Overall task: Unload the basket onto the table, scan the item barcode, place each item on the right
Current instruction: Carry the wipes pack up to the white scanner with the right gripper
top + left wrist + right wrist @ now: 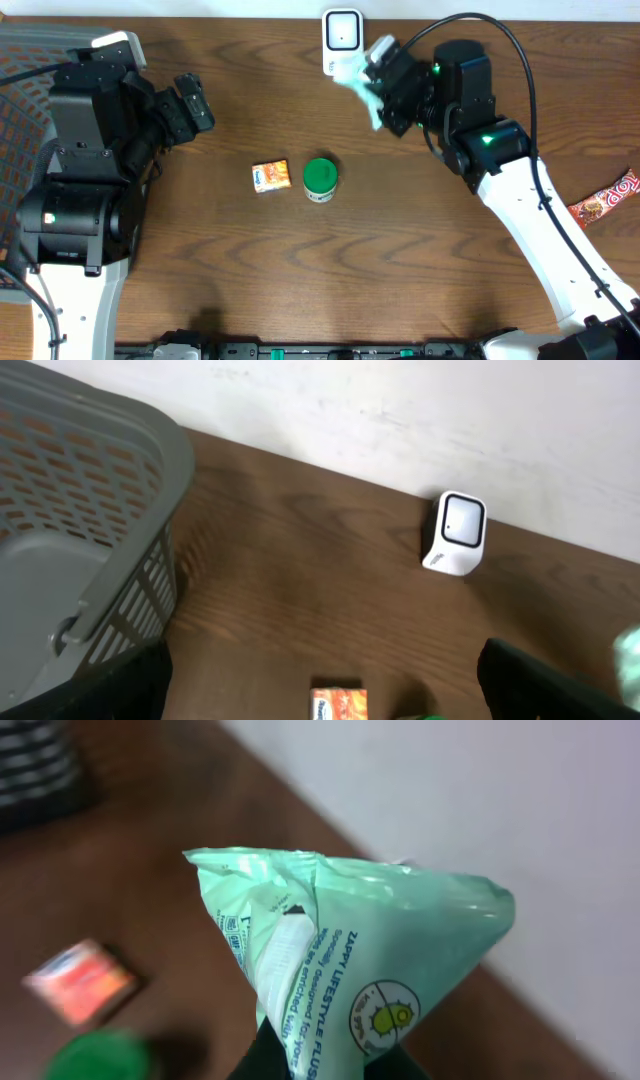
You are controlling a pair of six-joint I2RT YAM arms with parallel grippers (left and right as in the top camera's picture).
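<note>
The right gripper [388,92] is pinched tight on one end of a pale green packet [362,82], which is held up off the table. The packet's long axis is pointed away from the fingers, pretty much at the white scanner [342,38] just beyond its free end, by the wall. The left gripper [193,103] is spread wide and parked well off on the far side, so the right arm is way nearer.
</note>
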